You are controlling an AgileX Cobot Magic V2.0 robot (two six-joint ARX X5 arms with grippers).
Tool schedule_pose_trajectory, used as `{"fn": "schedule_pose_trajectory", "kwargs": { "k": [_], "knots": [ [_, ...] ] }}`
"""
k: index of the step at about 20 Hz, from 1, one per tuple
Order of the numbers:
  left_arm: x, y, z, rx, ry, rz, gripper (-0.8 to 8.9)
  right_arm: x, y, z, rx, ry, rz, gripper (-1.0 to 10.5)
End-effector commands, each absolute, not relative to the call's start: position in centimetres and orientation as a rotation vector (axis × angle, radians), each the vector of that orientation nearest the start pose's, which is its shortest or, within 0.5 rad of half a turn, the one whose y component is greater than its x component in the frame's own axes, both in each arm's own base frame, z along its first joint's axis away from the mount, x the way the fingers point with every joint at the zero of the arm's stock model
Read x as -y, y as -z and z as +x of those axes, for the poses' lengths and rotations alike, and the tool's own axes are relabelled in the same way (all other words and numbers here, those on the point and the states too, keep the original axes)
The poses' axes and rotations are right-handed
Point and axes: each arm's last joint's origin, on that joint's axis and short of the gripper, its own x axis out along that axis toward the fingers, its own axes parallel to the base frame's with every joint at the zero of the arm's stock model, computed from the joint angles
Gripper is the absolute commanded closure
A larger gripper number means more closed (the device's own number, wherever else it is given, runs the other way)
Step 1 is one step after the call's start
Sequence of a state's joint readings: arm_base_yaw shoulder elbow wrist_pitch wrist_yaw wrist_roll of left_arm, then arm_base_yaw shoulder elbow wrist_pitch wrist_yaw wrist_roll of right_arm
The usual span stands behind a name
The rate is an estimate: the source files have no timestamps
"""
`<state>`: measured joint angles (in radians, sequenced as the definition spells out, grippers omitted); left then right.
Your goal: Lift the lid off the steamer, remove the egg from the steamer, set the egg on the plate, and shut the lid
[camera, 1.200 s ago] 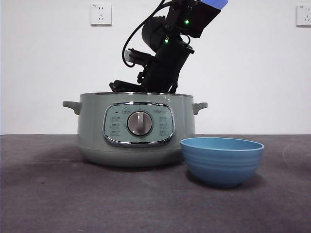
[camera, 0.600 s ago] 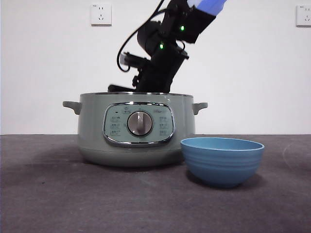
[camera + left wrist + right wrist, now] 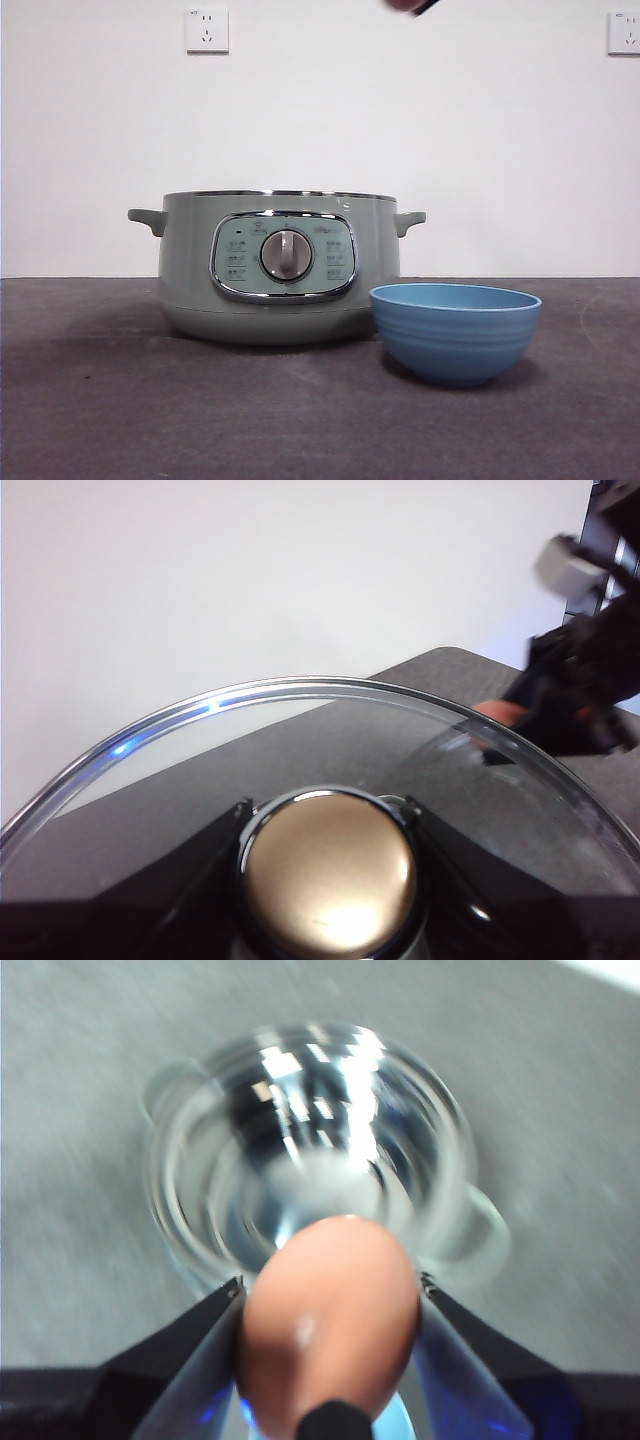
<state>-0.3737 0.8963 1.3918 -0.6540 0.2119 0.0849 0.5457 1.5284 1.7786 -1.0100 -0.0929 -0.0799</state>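
The egg [image 3: 330, 1320] sits clamped between the two black jaws of the right gripper [image 3: 330, 1305], held high over the open steamer [image 3: 320, 1190], whose shiny inner pot shows blurred directly beneath it in the right wrist view. In the front view only a dark tip with a sliver of the egg shows at the top edge, well above the steamer [image 3: 280, 270], so the egg is clear of the pot and free to travel sideways.

The lid [image 3: 330, 740] is off the pot, carried by the left gripper [image 3: 330, 865], whose jaws close narrowly on the lid's knob [image 3: 330, 870]. Holding it aloft and aside keeps the pot's mouth open for the other arm; the right arm shows past the lid's rim in the left wrist view.

On the desk [image 3: 120, 400], a blue ribbed bowl [image 3: 455, 330] stands just in front of the steamer toward one side. No flat plate is visible, so the bowl is probably where the egg belongs. The lid likely waits until the egg is set down.
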Motion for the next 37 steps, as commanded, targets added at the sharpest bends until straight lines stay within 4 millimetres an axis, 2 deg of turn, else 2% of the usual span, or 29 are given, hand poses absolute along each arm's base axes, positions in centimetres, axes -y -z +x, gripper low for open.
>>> {"fn": "schedule_pose_trajectory", "kwargs": {
  "k": [1,4,6,10,13,15,17,27,34,35,37],
  "knots": [
    [5.4,-47.1,12.1,-0.072,0.588,0.088,8.21,-14.9,-42.2,24.7,-0.752,-0.632,-0.261,9.6],
    [5.4,-47.0,12.1,-0.078,0.589,0.088,8.21,-14.0,-41.5,24.0,-0.793,-0.626,-0.264,9.6],
    [5.4,-46.9,12.1,-0.087,0.589,0.089,8.21,-13.9,-39.7,23.9,-0.84,-0.622,-0.272,9.6],
    [5.4,-46.9,12.1,-0.094,0.589,0.089,8.21,-14.1,-33.0,24.3,-0.926,-0.613,-0.263,9.6],
    [5.4,-46.7,12.1,-0.111,0.59,0.091,8.21,-14.4,-27.2,24.4,-0.971,-0.642,-0.219,9.6],
    [5.4,-46.7,12.1,-0.118,0.59,0.092,8.21,-14.3,-24.2,24.3,-0.964,-0.634,-0.199,9.6],
    [5.4,-46.6,12.1,-0.123,0.59,0.093,8.21,-14.2,-22.2,24.1,-0.955,-0.633,-0.195,9.6],
    [5.4,-46.3,12.1,-0.147,0.592,0.105,8.21,-15.8,-15.2,26.3,-1.068,-0.629,-0.221,9.6],
    [5.5,-46.3,12.4,-0.152,0.592,0.113,8.21,-15.8,-14.9,26.2,-1.081,-0.631,-0.226,9.4],
    [5.5,-46.2,12.5,-0.156,0.592,0.113,8.21,-15.9,-15.0,26.2,-1.08,-0.636,-0.23,8.8],
    [5.6,-46.2,12.7,-0.161,0.592,0.114,8.21,-16.0,-15.1,26.2,-1.074,-0.637,-0.229,5.7]
  ]
}}
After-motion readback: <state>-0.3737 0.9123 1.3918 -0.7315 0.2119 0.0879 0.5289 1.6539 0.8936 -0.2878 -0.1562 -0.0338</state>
